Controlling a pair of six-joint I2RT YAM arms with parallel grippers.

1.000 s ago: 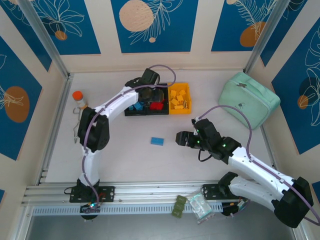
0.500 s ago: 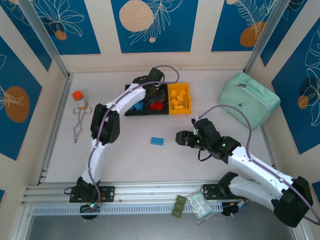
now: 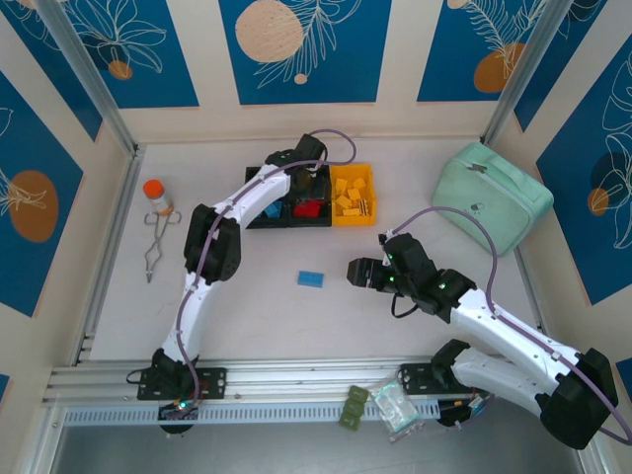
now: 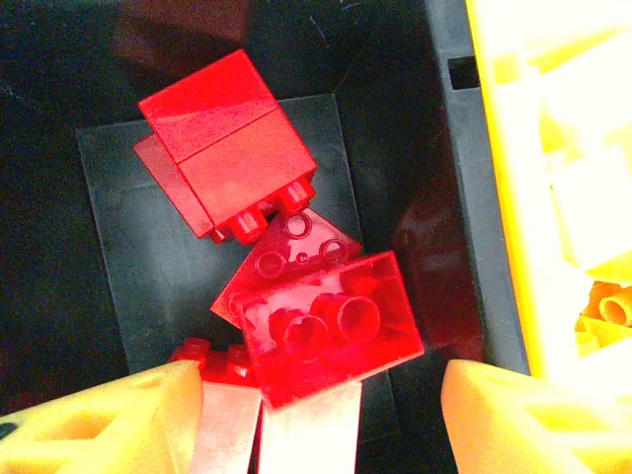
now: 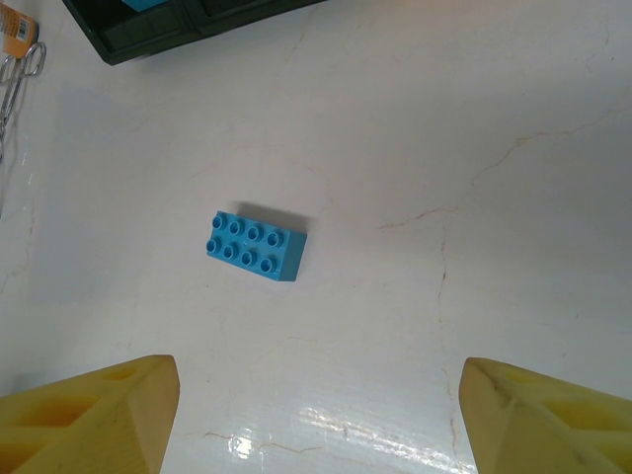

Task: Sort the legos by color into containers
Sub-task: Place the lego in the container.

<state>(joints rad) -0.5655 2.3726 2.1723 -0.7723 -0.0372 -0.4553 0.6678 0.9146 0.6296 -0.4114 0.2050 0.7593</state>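
Observation:
My left gripper hangs over the middle black container, close above its floor. Its jaws are open, and a red lego lies between the fingers without touching the right one. More red legos lie in that container. The yellow container at the right end holds yellow legos; blue legos sit in the left black one. One blue oblong lego lies alone on the table. My right gripper hovers open just right of it, holding nothing.
A mint-green zip case lies at the right. An orange-capped bottle and metal tongs are at the left. Small packets rest on the front rail. Metal frame posts stand at the back corners.
The left arm has lowered over the containers. The right arm and the blue lego on the table have not moved.

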